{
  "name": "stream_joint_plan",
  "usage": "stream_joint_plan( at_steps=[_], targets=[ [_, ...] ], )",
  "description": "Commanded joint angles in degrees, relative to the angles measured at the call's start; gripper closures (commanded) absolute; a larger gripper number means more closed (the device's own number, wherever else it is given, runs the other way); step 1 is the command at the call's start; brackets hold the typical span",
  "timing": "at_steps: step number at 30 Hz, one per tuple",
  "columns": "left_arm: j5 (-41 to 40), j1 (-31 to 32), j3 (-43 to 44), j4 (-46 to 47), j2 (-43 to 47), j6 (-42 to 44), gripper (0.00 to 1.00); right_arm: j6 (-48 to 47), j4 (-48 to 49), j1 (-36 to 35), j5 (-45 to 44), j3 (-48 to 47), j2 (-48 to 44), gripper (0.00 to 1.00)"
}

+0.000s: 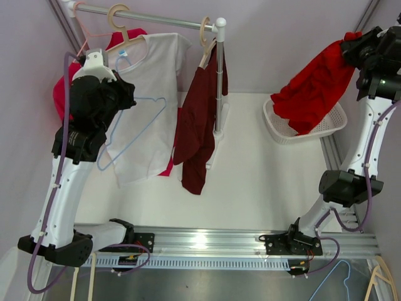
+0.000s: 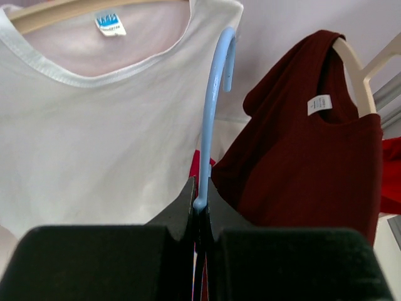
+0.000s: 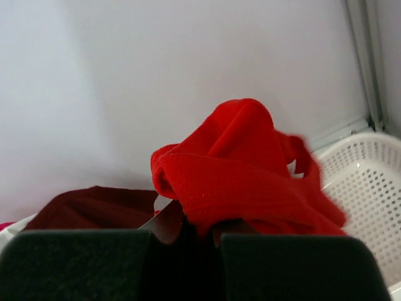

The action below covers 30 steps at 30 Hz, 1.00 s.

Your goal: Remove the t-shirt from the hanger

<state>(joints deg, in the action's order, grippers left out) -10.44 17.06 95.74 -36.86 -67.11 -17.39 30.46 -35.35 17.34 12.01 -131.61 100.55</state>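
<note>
Room lay open across the middle of the white table [image 1: 263,182], between the clothes stand's post [image 1: 220,75] and the white basket [image 1: 335,122], which sat near the right wall. The left side was crowded. A white t-shirt [image 1: 147,94] and a maroon t-shirt [image 1: 197,132] hung on wooden hangers from the rail [image 1: 156,19], with a pink garment [image 1: 59,94] behind them and the back wall close by. An aluminium track [image 1: 207,241] ran along the near edge.

The left arm stood tall from its base, wrist bent toward the white shirt. The left gripper [image 2: 200,195] was pinched tight on the neck of a bare blue hanger [image 2: 210,113], whose hook rose in front of the white collar and whose frame hung across the shirt's front.

The right arm reached up high along the right wall. The right gripper [image 3: 195,229] was clamped on a bunched fold of the red t-shirt [image 1: 316,84]. That shirt was off any hanger and draped down from the fingers, its lower folds reaching the basket's rim.
</note>
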Motion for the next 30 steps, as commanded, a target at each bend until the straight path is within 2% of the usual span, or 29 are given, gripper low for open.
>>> stream_joint_plan(
  at_steps=[1,6,7,9,10,11,12,13,15,17,22,26,30],
  targets=[
    [1.0,-0.6,2.3,5.1,-0.4,2.4,0.99,1.3,3.1,0.1,4.8,-0.6,2.6,1.00],
    [1.5,-1.7,2.3,9.3,-2.1,4.5,0.99,0.0,4.0,-0.3,6.4,5.8,3.9,1.00],
    [2.1,-2.0,3.4,9.5,-2.8,4.5,0.99,-0.6,3.9,-0.5,5.7,10.1,3.6,1.00],
    [4.7,-2.9,4.0,10.0,-4.1,4.6,0.99,-1.4,4.2,-0.8,3.0,15.4,2.9,0.84],
    [5.3,-2.9,3.3,11.6,-4.1,5.2,0.99,-2.1,4.2,-1.2,-1.5,19.0,2.5,0.59],
    [6.2,-2.9,2.6,13.0,-3.8,5.5,0.99,-2.7,4.0,-1.3,-2.9,19.8,2.7,0.50],
    [8.0,-2.9,1.1,14.5,-3.1,5.8,0.99,-3.2,3.1,-1.2,-3.5,19.7,3.5,0.43],
    [8.7,-2.9,0.1,16.7,-3.0,6.2,0.99,-4.2,1.5,-1.3,-4.7,18.8,5.4,0.23],
    [9.4,-2.9,-0.8,18.4,-3.0,7.0,0.99,-5.3,-3.8,-1.6,-6.4,12.9,7.6,0.04],
    [9.7,-2.9,-1.1,20.3,-3.5,7.8,0.99,-6.6,-7.2,-2.5,-10.5,7.6,9.2,0.01],
    [12.2,-2.9,-1.3,23.9,-4.3,9.4,0.99,-7.3,-6.5,-3.0,-9.8,5.3,6.2,0.01],
    [12.5,-2.9,-0.5,26.0,-5.3,9.7,0.99,-7.8,-3.9,-4.2,-8.5,8.6,0.8,0.00],
    [13.0,-2.9,5.4,25.0,-9.0,9.7,0.99,-8.0,-0.5,-6.7,-6.9,15.3,-6.1,0.01]
  ],
)
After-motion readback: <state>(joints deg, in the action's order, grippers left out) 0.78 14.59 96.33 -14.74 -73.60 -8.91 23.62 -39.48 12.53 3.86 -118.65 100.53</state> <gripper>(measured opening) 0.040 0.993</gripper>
